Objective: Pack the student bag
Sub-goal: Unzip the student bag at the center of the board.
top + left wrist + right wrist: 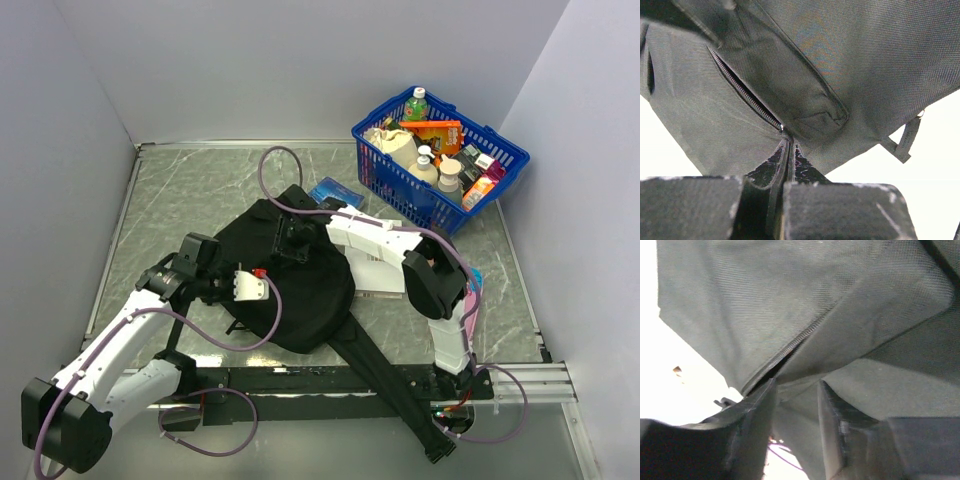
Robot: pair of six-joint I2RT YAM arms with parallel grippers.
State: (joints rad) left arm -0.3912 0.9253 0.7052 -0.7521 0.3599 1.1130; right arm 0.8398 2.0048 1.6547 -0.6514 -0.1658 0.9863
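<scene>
At the zipper (747, 97), left gripper (788, 152) is pinching the student bag (855, 60). Right gripper (796, 392) is straddling fabric, hold unclear; pull taut, gently.

Both arms are the same build: the left arm (120, 345) and right arm (452, 340) have chunky white shell links with fat, rounded black joint housings in between. There's a big black drum at the left elbow (62, 432). A loose purple cable (262, 172) runs along each arm. The left gripper (788, 165) has a white block behind it with a tiny red bit (260, 272). Up close its fingers (690, 207) are matte black slabs, scuffed pale at the edges. The right gripper (796, 400) is the same, all black.
</scene>
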